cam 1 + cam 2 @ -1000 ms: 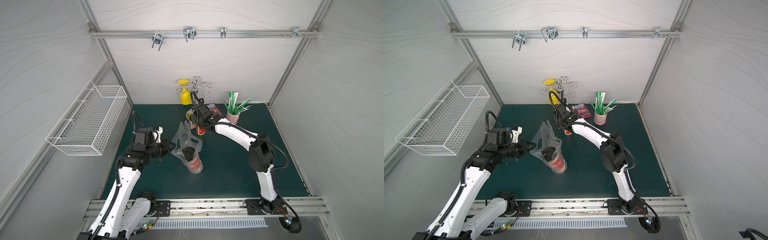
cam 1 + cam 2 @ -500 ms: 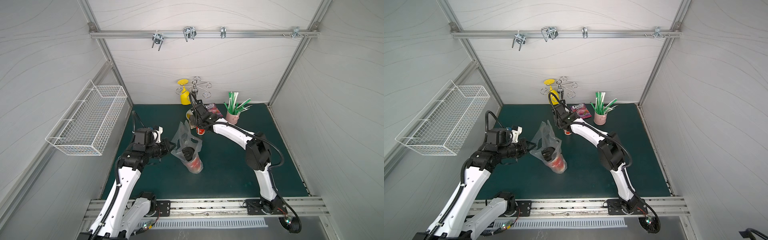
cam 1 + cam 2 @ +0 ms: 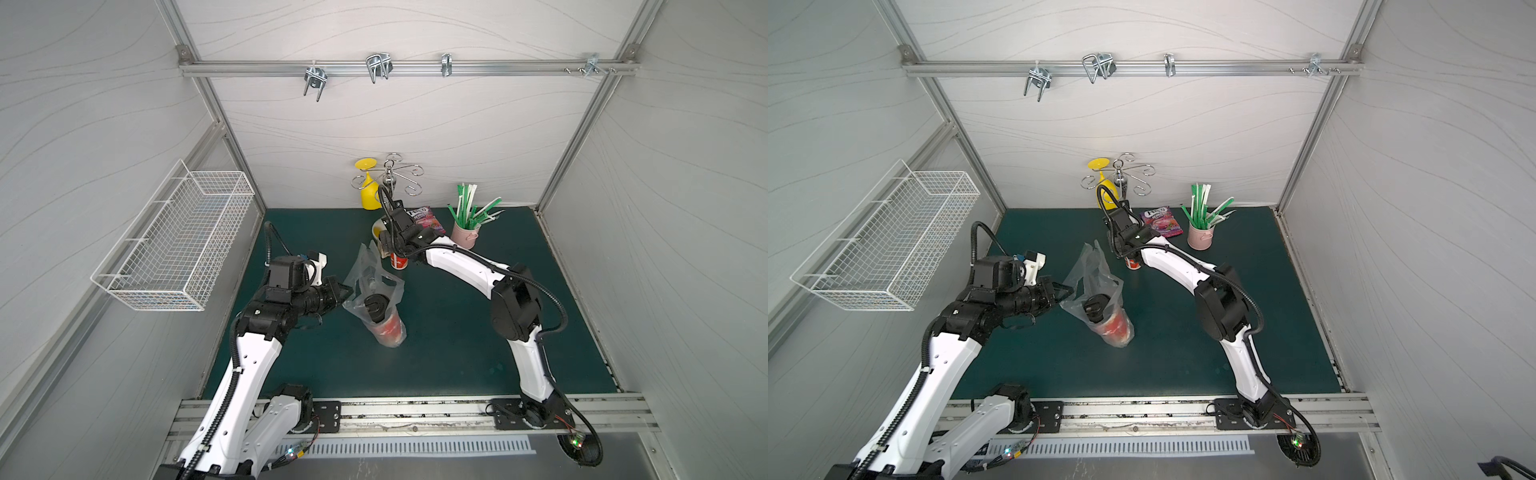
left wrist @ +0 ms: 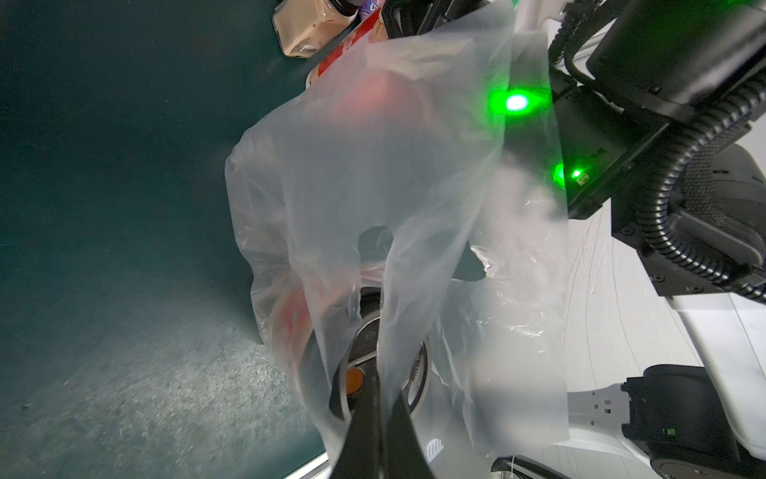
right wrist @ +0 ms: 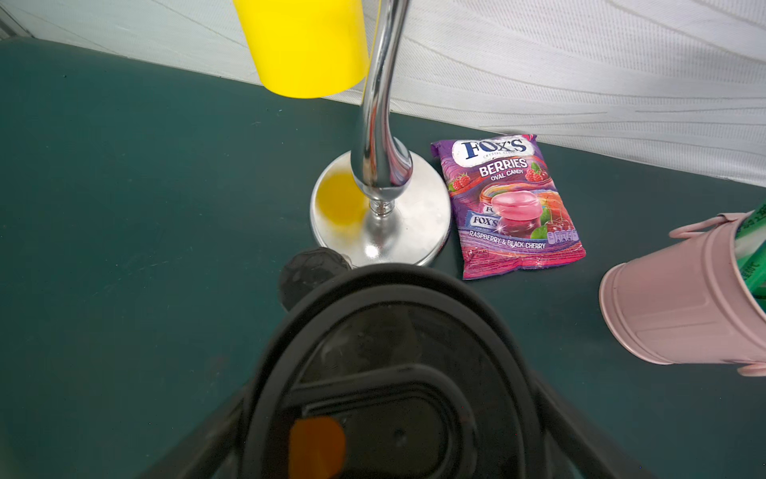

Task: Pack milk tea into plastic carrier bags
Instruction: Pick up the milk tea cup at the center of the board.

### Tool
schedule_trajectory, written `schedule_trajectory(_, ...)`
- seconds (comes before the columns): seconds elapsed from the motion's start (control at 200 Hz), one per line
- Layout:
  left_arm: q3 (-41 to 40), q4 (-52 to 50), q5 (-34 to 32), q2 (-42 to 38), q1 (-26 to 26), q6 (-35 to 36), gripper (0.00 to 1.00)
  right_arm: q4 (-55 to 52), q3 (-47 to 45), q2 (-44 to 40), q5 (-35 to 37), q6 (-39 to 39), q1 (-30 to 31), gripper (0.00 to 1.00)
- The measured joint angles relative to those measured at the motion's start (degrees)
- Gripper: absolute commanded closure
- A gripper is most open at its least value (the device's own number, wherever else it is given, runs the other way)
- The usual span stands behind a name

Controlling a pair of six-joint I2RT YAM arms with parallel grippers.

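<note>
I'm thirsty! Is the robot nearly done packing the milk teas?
Halfway. The first cup already stands inside the clear bag, whose edge the left claw pinches. The right claw straddles the second cup, outside the bag; grip unclear. That cup still needs bagging.

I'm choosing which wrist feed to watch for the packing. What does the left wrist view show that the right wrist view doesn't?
Only the left wrist view: the left gripper, jaws shut on the bag; a lidded cup inside it; the right arm.

Only the right wrist view: the stand, yellow glass, pink bucket, and the right gripper, jaws either side of a lid, contact unclear.

Both: the mat and the second cup, as a red side in the left wrist view and a black lid in the right.
</note>
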Motion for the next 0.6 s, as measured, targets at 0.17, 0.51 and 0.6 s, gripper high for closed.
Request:
schedule_trajectory(0.17, 0.00, 0.09, 0.59, 0.59, 0.00, -0.04, 1.00, 1.14, -2.16, -1.51, -1.18, -0.92, 0.00, 0.10)
schedule_trajectory(0.51, 0.13, 1.70, 1.95, 2.16, 0.02, -0.92, 1.00, 0.31, -17.35, -17.22, -4.70, -2.69, 0.02, 0.11)
schedule_trajectory(0.6, 0.13, 2.16, 2.16, 2.34, 0.02, -1.14, 1.00, 0.07, -21.00, -22.23, -5.35, -2.64, 0.02, 0.11)
